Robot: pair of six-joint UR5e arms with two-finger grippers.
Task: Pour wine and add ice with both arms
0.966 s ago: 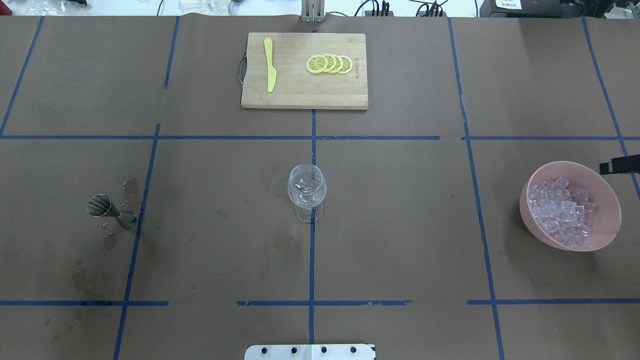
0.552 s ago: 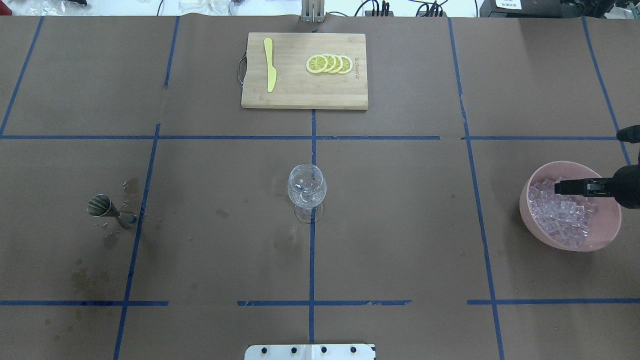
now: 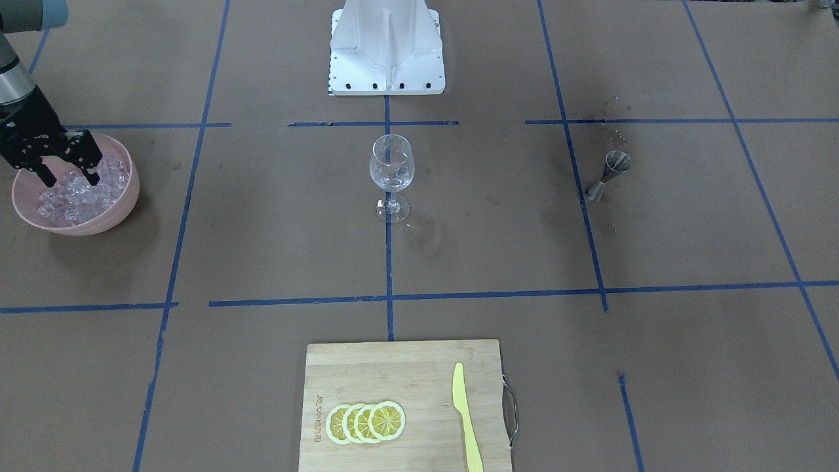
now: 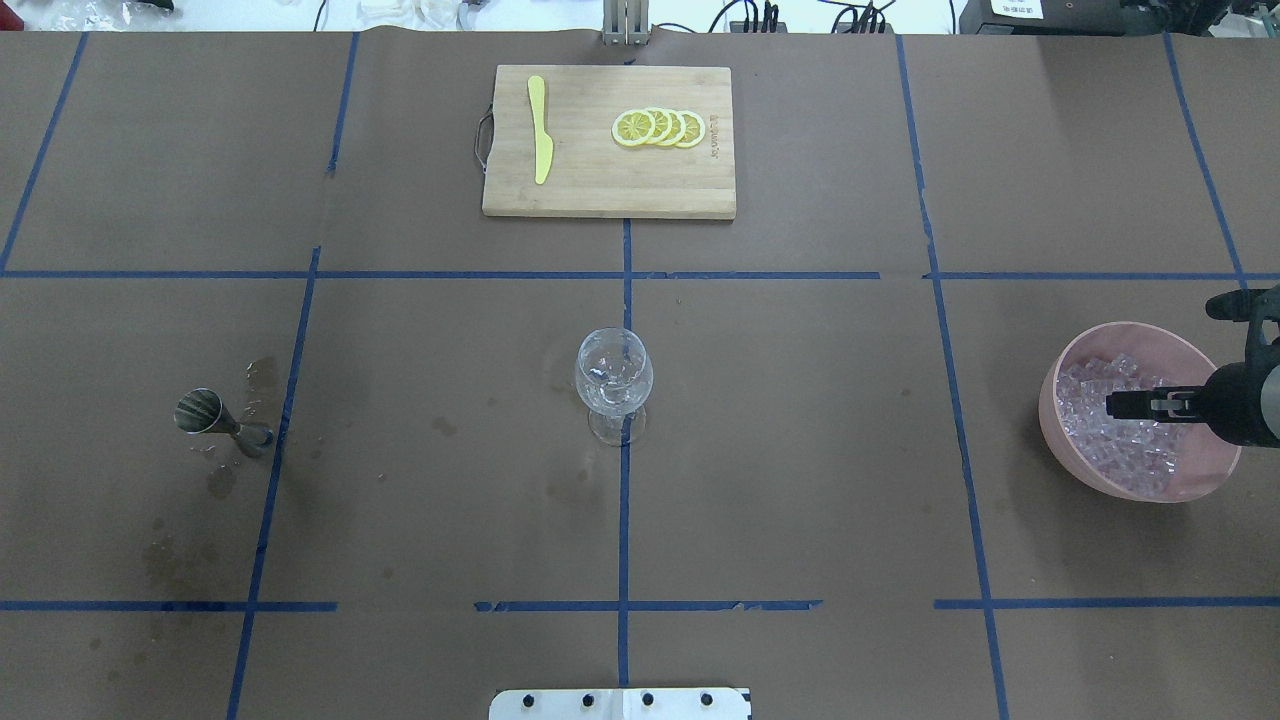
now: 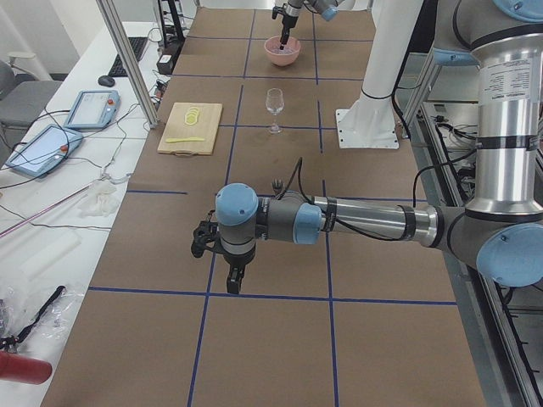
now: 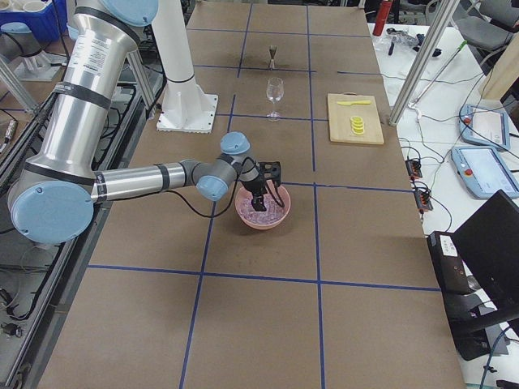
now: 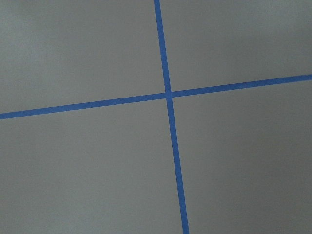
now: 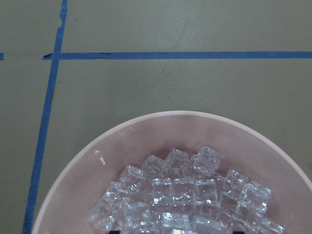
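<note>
Pink bowl is holding ice; right gripper is hanging over it, jaws spread wide. Left gripper is hovering well away from bowl; cannot tell its jaws.

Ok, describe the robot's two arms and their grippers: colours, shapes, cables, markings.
Both the left arm and the right arm are silver-grey jointed tubes with pale blue joint caps. Each ends in a black two-finger gripper, the left gripper and the right gripper, with a black cable looping along the wrist. The right gripper bears small white lettering, too small to read.
</note>
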